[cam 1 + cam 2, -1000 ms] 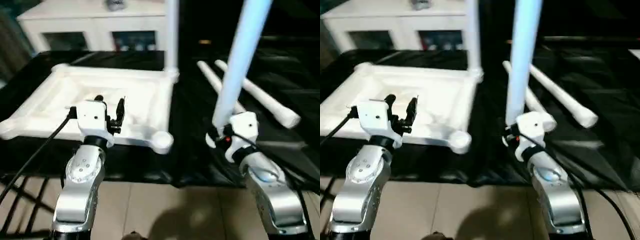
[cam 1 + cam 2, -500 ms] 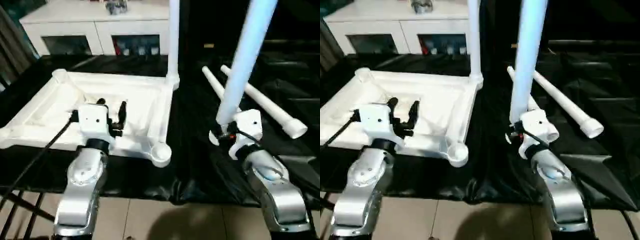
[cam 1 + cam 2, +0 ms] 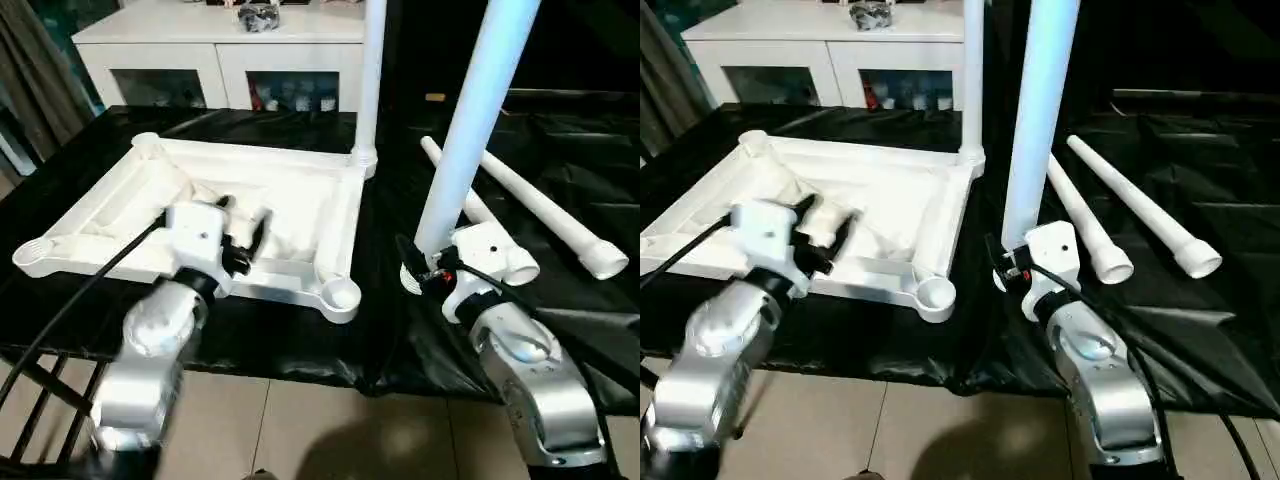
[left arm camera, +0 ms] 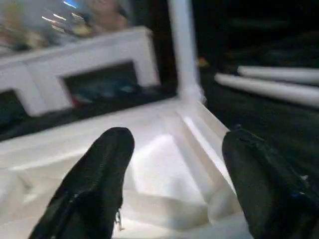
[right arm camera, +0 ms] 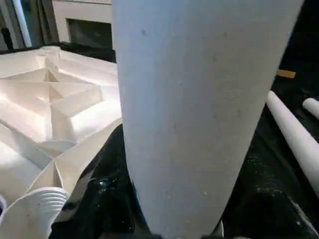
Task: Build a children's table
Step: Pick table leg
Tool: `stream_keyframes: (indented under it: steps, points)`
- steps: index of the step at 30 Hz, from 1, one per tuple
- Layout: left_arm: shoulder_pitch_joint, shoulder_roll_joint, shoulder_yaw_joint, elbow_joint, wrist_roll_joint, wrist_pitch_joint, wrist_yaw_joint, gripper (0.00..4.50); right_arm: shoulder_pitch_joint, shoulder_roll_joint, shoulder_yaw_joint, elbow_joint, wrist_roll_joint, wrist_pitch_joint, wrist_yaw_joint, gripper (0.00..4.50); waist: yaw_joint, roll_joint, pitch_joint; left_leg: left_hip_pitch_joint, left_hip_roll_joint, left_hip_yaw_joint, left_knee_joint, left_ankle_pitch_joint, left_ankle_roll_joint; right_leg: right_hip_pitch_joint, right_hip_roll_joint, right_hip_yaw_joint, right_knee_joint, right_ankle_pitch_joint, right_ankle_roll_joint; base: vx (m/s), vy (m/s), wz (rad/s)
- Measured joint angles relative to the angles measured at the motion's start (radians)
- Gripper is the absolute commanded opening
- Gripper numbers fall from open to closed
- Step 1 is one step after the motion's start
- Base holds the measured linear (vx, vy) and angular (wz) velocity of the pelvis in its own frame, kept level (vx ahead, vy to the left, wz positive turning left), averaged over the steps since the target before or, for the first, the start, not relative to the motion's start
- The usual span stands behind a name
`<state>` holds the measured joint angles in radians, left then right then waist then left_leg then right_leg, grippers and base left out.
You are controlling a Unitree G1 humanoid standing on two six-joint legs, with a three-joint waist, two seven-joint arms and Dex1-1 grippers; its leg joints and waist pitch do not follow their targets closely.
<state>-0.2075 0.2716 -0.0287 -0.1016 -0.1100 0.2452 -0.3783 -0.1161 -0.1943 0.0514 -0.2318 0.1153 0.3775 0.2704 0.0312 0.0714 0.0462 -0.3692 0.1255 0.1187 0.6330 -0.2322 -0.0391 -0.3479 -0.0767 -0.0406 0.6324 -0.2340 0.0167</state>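
On the black-draped bench [image 3: 400, 330], the upturned tabletop [image 3: 300, 200] has one leg [image 3: 368, 80] socketed at its far corner; right gripper [image 3: 425, 272] clamps an upright leg [image 3: 470, 120] for the near socket [image 3: 342, 294], left gripper [image 3: 243, 225] hovering agape.

No text, label, brand, number or sign can be read in these views.
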Motion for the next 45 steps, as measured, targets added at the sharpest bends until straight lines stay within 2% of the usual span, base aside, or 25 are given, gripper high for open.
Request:
stream_keyframes:
  steps: [1,6,8,9,12,14,15,18,19,20,22,23,24,26,27,30,33,35,38,42,45]
  points:
    - [-0.006,0.015,-0.006,0.016,-0.003,-0.003,-0.026,3.63,-0.002,-0.006,-0.002,0.001,0.0,0.0,0.002,1.9,0.0,0.0,0.0,0.0,0.001,0.001,0.0,0.0,0.0,0.0,0.0,0.0,0.0,0.0,0.0,0.0,0.0,0.0]
    - [-0.128,0.188,-0.13,0.253,0.01,-0.12,-0.416,4.08,-0.045,-0.052,-0.024,0.03,0.043,0.008,0.078,1.9,0.001,0.0,0.0,0.0,0.005,0.007,-0.011,0.015,0.001,-0.005,0.002,0.0,-0.001,0.0,0.0,0.0,0.0,0.0]
    - [-0.146,0.199,-0.145,0.291,0.023,-0.147,-0.472,4.08,-0.049,-0.053,-0.03,0.031,0.052,0.009,0.088,1.9,0.001,0.001,-0.001,-0.002,0.005,0.009,-0.013,0.016,0.002,-0.009,0.002,0.001,-0.002,0.0,-0.001,0.0,0.0,0.0]
    - [-0.19,0.202,-0.175,0.358,0.039,-0.17,-0.522,4.08,-0.051,-0.055,-0.037,0.042,0.055,0.009,0.091,1.9,0.005,0.001,-0.001,-0.005,0.006,0.009,-0.013,0.02,0.004,-0.011,0.002,0.0,-0.001,-0.001,-0.002,0.0,0.0,0.0]
    - [-0.252,0.207,-0.192,0.439,0.046,-0.187,-0.594,4.15,-0.052,-0.056,-0.043,0.044,0.068,0.009,0.1,1.9,0.006,0.003,-0.002,-0.016,0.007,0.012,-0.013,0.027,0.013,-0.022,0.001,-0.001,-0.001,0.0,-0.002,0.0,0.0,0.0]
    - [-0.318,0.21,-0.211,0.521,0.046,-0.191,-0.661,4.15,-0.051,-0.055,-0.052,0.044,0.076,0.013,0.098,1.9,0.008,0.005,-0.001,-0.017,0.007,0.013,-0.013,0.028,0.014,-0.023,0.0,-0.001,-0.001,0.0,-0.002,0.0,0.0,0.0]
    - [-0.34,0.213,-0.213,0.543,0.046,-0.199,-0.688,3.83,-0.049,-0.055,-0.054,0.043,0.081,0.015,0.098,1.89,0.007,0.008,-0.002,-0.017,0.007,0.014,-0.013,0.028,0.014,-0.023,0.0,0.0,-0.001,0.0,-0.003,0.0,0.0,0.0]
    - [-0.375,0.217,-0.223,0.586,0.043,-0.211,-0.746,3.75,-0.044,-0.055,-0.065,0.038,0.088,0.025,0.097,1.89,0.006,0.014,-0.003,-0.016,0.007,0.014,-0.013,0.025,0.009,-0.022,0.0,-0.001,-0.001,0.001,-0.003,0.0,0.0,0.0]
    - [-0.382,0.219,-0.224,0.6,0.043,-0.211,-0.763,3.49,-0.043,-0.055,-0.067,0.038,0.088,0.027,0.097,1.89,0.004,0.018,-0.002,-0.016,0.007,0.015,-0.013,0.025,0.009,-0.022,0.0,0.0,-0.001,0.001,-0.004,0.0,0.0,0.0]
    - [-0.387,0.217,-0.224,0.613,0.039,-0.215,-0.775,3.49,-0.038,-0.056,-0.07,0.035,0.088,0.03,0.096,1.89,0.003,0.025,-0.001,-0.015,0.008,0.015,-0.012,0.025,0.008,-0.021,0.0,-0.001,-0.001,0.002,-0.004,0.0,0.0,0.0]
    - [-0.394,0.215,-0.218,0.658,0.036,-0.241,-0.762,3.49,-0.013,-0.053,-0.075,0.001,0.088,0.034,0.084,1.89,0.001,0.047,0.0,-0.015,0.009,0.017,-0.012,0.025,0.008,-0.02,-0.001,-0.001,-0.002,0.002,-0.005,0.0,0.0,0.0]
    - [-0.389,0.203,-0.196,0.665,0.028,-0.234,-0.72,3.49,0.008,-0.048,-0.075,-0.014,0.087,0.034,0.072,1.89,0.001,0.055,-0.003,-0.015,0.009,0.019,-0.013,0.025,0.008,-0.02,-0.001,-0.001,-0.001,0.002,-0.005,0.0,0.0,0.0]
    - [-0.378,0.173,-0.137,0.659,-0.001,-0.229,-0.651,3.49,0.033,-0.036,-0.077,-0.03,0.084,0.034,0.056,1.89,0.002,0.058,-0.003,-0.015,0.01,0.02,-0.013,0.025,0.009,-0.02,-0.001,-0.002,-0.001,0.002,-0.005,0.0,0.0,0.0]
    - [-0.337,0.125,-0.038,0.593,-0.069,-0.212,-0.545,3.49,0.055,-0.014,-0.076,-0.044,0.082,0.034,0.029,1.89,0.001,0.059,-0.004,-0.015,0.014,0.023,-0.013,0.025,0.009,-0.021,-0.001,-0.005,-0.001,0.002,-0.005,0.0,0.0,0.0]
    - [-0.323,0.111,-0.011,0.563,-0.096,-0.196,-0.508,3.49,0.06,-0.011,-0.075,-0.049,0.081,0.035,0.017,1.89,-0.001,0.057,-0.003,-0.015,0.015,0.024,-0.013,0.026,0.009,-0.021,0.0,-0.005,-0.001,0.002,-0.005,0.0,0.0,0.0]
    - [-0.16,0.052,0.11,0.329,-0.167,-0.106,-0.368,3.49,0.088,0.022,-0.064,-0.076,0.062,0.036,-0.027,1.89,-0.012,0.053,-0.004,-0.015,0.017,0.027,-0.015,0.026,0.01,-0.02,0.001,-0.003,-0.001,0.001,-0.006,0.0,0.0,0.0]
    - [-0.047,-0.012,0.154,0.204,-0.167,-0.098,-0.236,3.49,0.089,0.034,-0.051,-0.075,0.036,0.043,-0.054,1.89,-0.008,0.039,-0.002,-0.017,0.02,0.03,-0.015,0.027,0.01,-0.024,0.001,-0.006,-0.001,0.001,-0.006,0.0,0.0,0.0]
    - [0.007,-0.068,0.185,0.13,-0.128,-0.111,-0.122,3.49,0.089,0.034,-0.032,-0.073,0.019,0.043,-0.06,1.89,-0.003,0.031,0.0,-0.017,0.02,0.031,-0.015,0.027,0.01,-0.023,0.0,-0.005,-0.001,0.001,-0.006,0.0,0.0,0.0]
    - [0.058,-0.108,0.205,0.053,-0.078,-0.122,-0.011,3.49,0.088,0.037,0.003,-0.07,0.003,0.041,-0.063,1.89,0.004,0.018,0.001,-0.018,0.021,0.033,-0.015,0.026,0.01,-0.023,0.0,-0.004,-0.002,0.001,-0.006,0.0,0.0,0.0]
    - [0.149,-0.137,0.182,-0.126,-0.04,-0.055,0.081,3.49,0.087,0.025,0.013,-0.068,-0.012,0.007,-0.051,1.89,0.008,-0.007,0.0,-0.017,0.022,0.035,-0.015,0.026,0.01,-0.023,0.0,-0.004,-0.003,-0.001,-0.004,0.0,0.0,0.0]
    - [0.163,-0.142,0.166,-0.16,-0.024,-0.032,0.103,3.49,0.086,0.028,0.015,-0.063,-0.012,0.004,-0.048,1.89,0.005,-0.016,0.004,-0.007,0.021,0.036,-0.021,0.025,0.009,-0.014,0.0,-0.003,-0.01,-0.007,0.006,0.0,0.0,0.0]
